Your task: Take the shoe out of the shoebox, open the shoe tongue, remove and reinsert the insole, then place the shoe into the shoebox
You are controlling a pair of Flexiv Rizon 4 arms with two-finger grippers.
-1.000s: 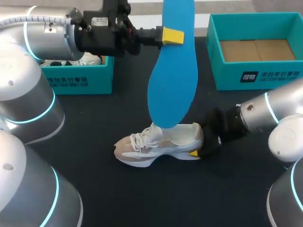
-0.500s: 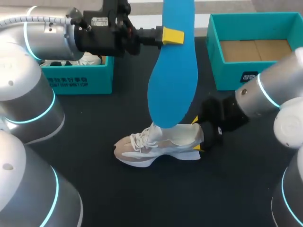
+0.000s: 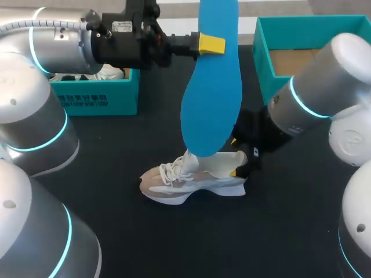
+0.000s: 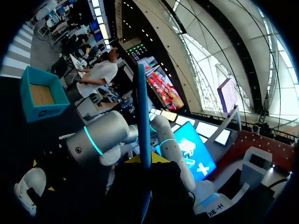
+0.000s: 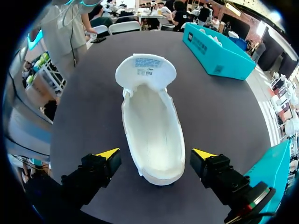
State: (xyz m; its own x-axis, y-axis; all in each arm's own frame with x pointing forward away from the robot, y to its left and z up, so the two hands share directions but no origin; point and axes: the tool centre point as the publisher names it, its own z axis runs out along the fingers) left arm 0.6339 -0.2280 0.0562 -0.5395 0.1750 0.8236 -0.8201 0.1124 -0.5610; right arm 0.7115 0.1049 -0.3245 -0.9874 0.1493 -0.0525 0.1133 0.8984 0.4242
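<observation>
The left gripper (image 3: 212, 44) is pinched on the heel end of the blue insole (image 3: 211, 98), which hangs upright high over the shoe (image 3: 194, 176). The insole's toe end comes down at the shoe's raised tongue (image 5: 145, 70); whether the two touch cannot be told. In the left wrist view the insole (image 4: 142, 116) shows edge-on, running straight out from the fingers.

The right gripper (image 5: 156, 154) sits at the shoe's heel with its fingers spread. One yellow tip stands on each side of the heel and neither touches it. The shoe (image 5: 152, 126) lies on its sole on the dark table (image 3: 174, 231), its mouth wide and its white lining bare.

The main risk is probably the unclamped shoe: a push from the descending insole could slide or tip it. The insole is long and held at one end only, so it may sway, catch on the tongue or collar, and buckle instead of sliding in.

A teal shoebox (image 3: 93, 95) stands beyond the shoe's toe end and holds white objects (image 3: 110, 72), too hidden to name. The other shoebox (image 3: 313, 92), beyond the heel, shows a brown cardboard floor.
</observation>
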